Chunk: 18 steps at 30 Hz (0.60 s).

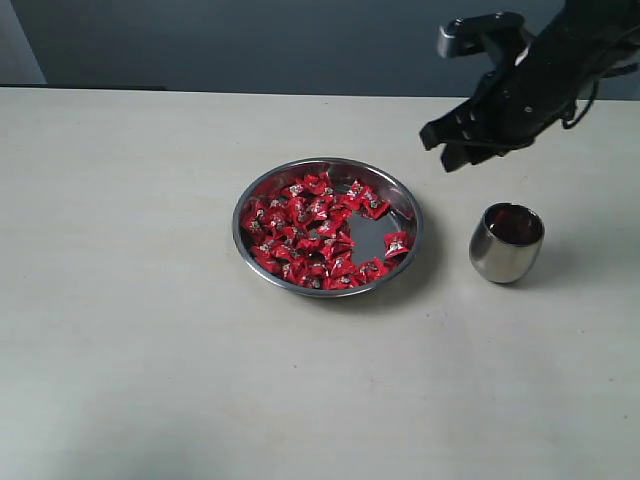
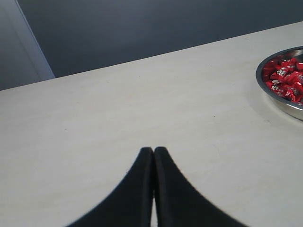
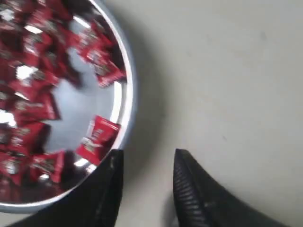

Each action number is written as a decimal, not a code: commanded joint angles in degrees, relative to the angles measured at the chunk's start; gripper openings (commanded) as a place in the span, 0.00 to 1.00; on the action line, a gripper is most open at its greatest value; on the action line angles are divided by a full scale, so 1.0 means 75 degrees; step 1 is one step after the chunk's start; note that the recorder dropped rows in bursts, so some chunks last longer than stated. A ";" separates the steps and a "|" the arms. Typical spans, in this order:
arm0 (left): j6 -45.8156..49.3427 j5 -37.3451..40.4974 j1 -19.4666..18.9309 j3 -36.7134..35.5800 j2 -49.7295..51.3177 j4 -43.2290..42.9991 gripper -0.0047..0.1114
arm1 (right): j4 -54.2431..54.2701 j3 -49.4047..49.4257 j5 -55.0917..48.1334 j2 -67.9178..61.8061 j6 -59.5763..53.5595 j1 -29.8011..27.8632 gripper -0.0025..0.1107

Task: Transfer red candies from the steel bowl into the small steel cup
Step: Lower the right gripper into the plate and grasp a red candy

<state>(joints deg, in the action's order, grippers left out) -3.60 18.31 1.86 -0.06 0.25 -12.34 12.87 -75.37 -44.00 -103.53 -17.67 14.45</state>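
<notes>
The steel bowl (image 1: 404, 202) sits mid-table, its left and lower parts covered with many red candies (image 1: 300, 228); one candy lies alone at its right side (image 1: 397, 243). To its right stands the small steel cup (image 1: 506, 243), upright, with a reddish glint inside. My right gripper (image 1: 442, 146) hangs open and empty in the air above the table between bowl and cup. In the right wrist view it (image 3: 147, 156) hovers over the table just outside the bowl's rim (image 3: 124, 101), near a single candy (image 3: 98, 138). My left gripper (image 2: 153, 150) is shut, empty, over bare table far left of the bowl (image 2: 279, 99).
The pale table (image 1: 130, 300) stretches wide to the left and front. A dark wall (image 1: 250, 45) runs behind its far edge.
</notes>
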 commanded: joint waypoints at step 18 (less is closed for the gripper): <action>-0.0041 -0.0052 0.0002 0.0008 -0.0033 -0.0024 0.04 | 0.1065 -0.1066 0.1313 -0.1823 -0.1140 0.2097 0.34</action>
<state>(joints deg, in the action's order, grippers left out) -3.60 18.31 1.86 -0.06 0.25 -12.34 21.19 -81.52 -32.78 -115.59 -25.68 29.43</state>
